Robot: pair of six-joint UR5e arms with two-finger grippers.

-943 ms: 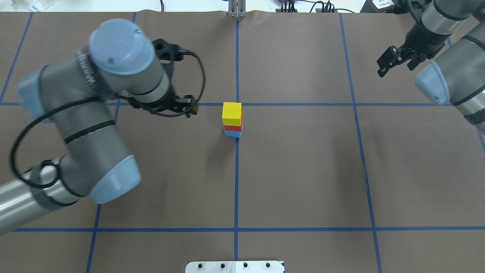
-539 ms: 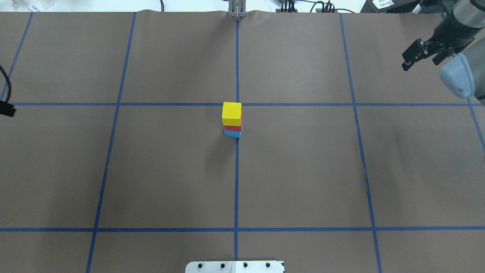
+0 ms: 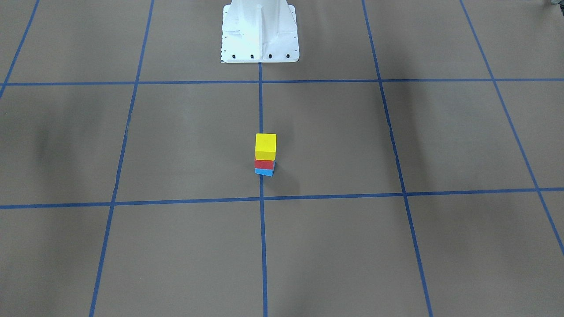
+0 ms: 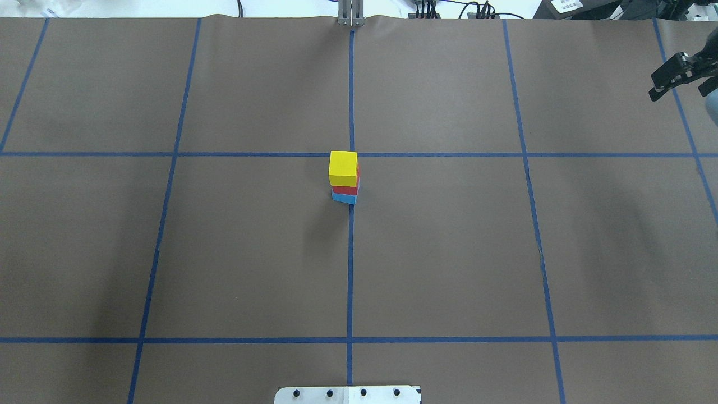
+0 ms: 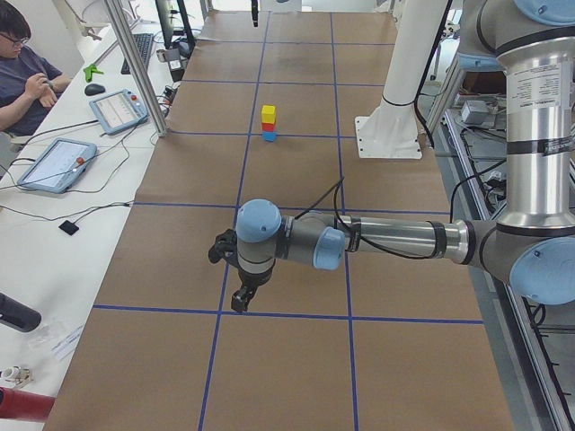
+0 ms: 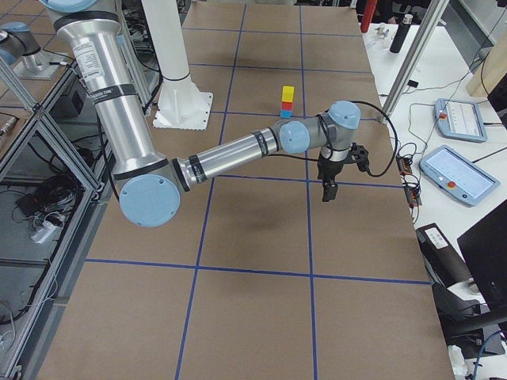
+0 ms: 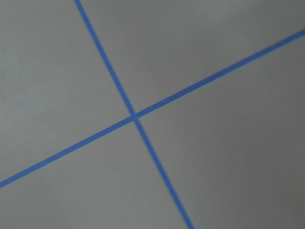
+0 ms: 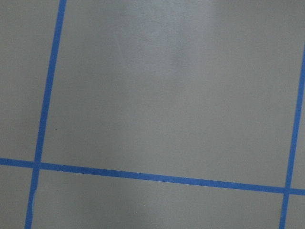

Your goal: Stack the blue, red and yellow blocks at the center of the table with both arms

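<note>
A yellow block sits on a red block, which sits on a blue block, a free-standing stack at the table's centre. The stack also shows in the front-facing view, the exterior left view and the exterior right view. My right gripper is open and empty at the far right edge, well away from the stack. My left gripper shows only in the exterior left view, far from the stack, and it is open. Both wrist views show only bare paper and tape.
Brown paper with blue tape grid lines covers the table. The white post stands at the robot's edge. An operator, tablets and a metal post are along the far side.
My left arm has swung left, out of the overhead view. My right gripper has drawn back toward the right edge. The stack has not moved.
</note>
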